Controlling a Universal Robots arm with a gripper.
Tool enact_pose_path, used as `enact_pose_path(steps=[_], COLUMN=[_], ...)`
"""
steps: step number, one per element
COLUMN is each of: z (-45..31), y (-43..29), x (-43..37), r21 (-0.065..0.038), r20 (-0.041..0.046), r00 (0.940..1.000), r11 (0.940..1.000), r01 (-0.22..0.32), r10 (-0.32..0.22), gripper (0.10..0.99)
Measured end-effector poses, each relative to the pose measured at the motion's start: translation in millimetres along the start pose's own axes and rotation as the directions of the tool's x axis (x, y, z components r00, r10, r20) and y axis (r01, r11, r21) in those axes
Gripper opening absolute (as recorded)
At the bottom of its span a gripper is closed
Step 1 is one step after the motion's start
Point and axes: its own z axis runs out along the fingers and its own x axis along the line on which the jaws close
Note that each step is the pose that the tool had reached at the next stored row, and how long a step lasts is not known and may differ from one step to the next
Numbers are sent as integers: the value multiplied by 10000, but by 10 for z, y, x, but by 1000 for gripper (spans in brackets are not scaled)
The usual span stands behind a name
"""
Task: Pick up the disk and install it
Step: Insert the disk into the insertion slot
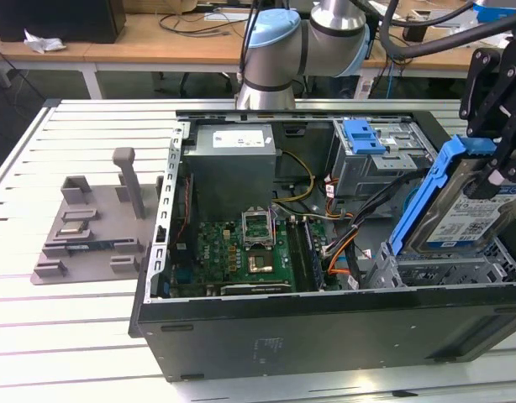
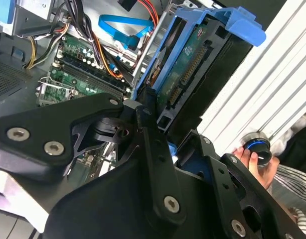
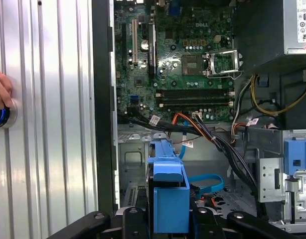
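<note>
- The gripper (image 1: pixel 498 159) pinches the disk (image 1: pixel 464 210) by its upper end, jaws pressed against the blue carrier rails on either side. In the first wrist view the carrier's end sits squarely between them.
- The disk hangs tilted from the tool, its lower end dipping toward the grey drive bay (image 1: pixel 447 270) directly beneath, inside the open computer case (image 1: pixel 325 340). Whether that lower edge already touches the bay's rim I cannot tell.
- The step in hand looks like seating the carrier in that bay. Done well, it likely means lining both rails up with the bay's side walls and taking out the tilt before any downward push, since a skewed carrier could jam on one wall.
- A slow descent seems wise, with the grip kept firm so the disk does not pivot between the jaws.
- A bundle of black and orange cables (image 1: pixel 350 231) lies beside the bay on the tool's motherboard (image 1: pixel 241 252) side, and a blue cable (image 3: pixel 207 181) loops just past the carrier's end. Either could get trapped under the disk.
- A person's hand (image 3: pixel 0 92) rests on a round button on the slatted table outside the case, well apart from the gripper.
</note>
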Motion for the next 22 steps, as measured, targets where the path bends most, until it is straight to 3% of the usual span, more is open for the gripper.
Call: enact_pose_path(steps=[22], z=[231], y=[-1], x=[5], r21=[-1], r20=[0], r00=[10000], r11=[10000], r01=[43], r10=[-43], gripper=[365])
